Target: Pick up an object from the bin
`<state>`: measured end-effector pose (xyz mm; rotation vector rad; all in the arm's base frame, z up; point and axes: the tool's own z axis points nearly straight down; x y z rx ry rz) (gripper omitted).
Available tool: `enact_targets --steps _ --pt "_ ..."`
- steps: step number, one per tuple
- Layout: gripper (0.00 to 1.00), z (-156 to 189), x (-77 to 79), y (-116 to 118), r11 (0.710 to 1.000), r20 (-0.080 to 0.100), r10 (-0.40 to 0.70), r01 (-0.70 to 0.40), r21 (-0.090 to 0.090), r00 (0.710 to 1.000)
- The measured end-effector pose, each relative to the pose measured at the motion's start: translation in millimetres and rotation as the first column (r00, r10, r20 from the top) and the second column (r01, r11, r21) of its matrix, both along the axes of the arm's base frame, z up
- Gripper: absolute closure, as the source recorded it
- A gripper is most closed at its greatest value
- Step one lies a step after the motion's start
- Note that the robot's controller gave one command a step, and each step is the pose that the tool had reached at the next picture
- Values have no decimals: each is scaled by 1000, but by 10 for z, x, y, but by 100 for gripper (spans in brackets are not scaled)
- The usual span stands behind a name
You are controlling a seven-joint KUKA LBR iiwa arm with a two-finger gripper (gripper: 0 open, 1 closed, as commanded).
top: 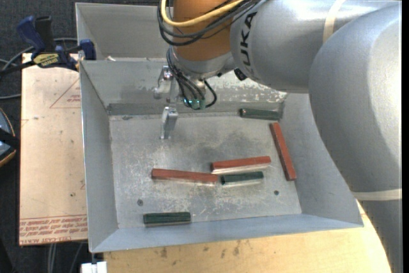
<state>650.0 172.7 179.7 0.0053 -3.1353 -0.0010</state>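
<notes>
My gripper [167, 131] hangs low over the bare floor in the back left part of the bin, under the orange wrist cover. Nothing lies directly beneath it. The nearest loose thing is a long red-brown stick [184, 176], flat on the floor a little in front of the gripper. Just to the right of that stick lie a shorter red stick [241, 164] and a dark green stick [241, 179], side by side and nearly touching.
Another red stick [282, 151] lies along the right slope. A dark green stick [260, 114] rests at the back right, and a second one [167, 218] by the front wall. The arm covers the bin's right rim.
</notes>
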Motion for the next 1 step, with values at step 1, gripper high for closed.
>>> enact_targets --steps 1 --pt "0 53 19 -6 1000 8 -2 2 1 1000"
